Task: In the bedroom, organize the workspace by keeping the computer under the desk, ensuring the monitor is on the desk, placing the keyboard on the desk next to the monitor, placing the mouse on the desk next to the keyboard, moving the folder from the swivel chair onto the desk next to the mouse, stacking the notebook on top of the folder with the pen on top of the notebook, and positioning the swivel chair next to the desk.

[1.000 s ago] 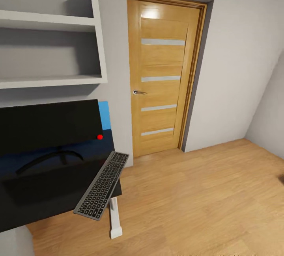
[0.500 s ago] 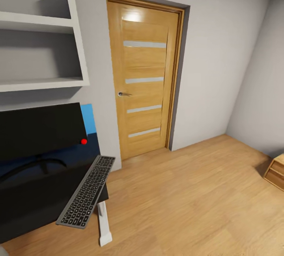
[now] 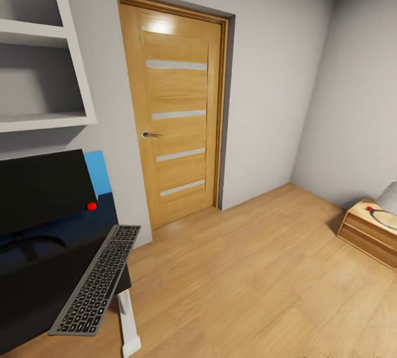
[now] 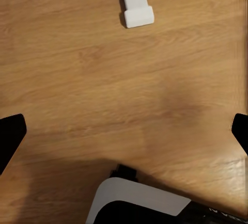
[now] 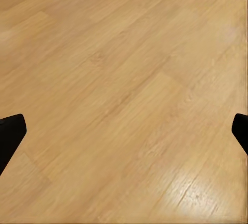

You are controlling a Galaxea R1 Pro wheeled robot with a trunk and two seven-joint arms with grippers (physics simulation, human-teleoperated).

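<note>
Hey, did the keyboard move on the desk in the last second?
No. The keyboard keeps its place on the desk beside the monitor; the whole picture slid left, door included, so the camera turned.

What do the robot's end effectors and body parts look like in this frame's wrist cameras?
In both wrist views the fingers are plain black wedges at the frame edges, for the left end effector and the right end effector. The left wrist view also shows a white rounded shell with a black underside. No cables are visible.
</note>
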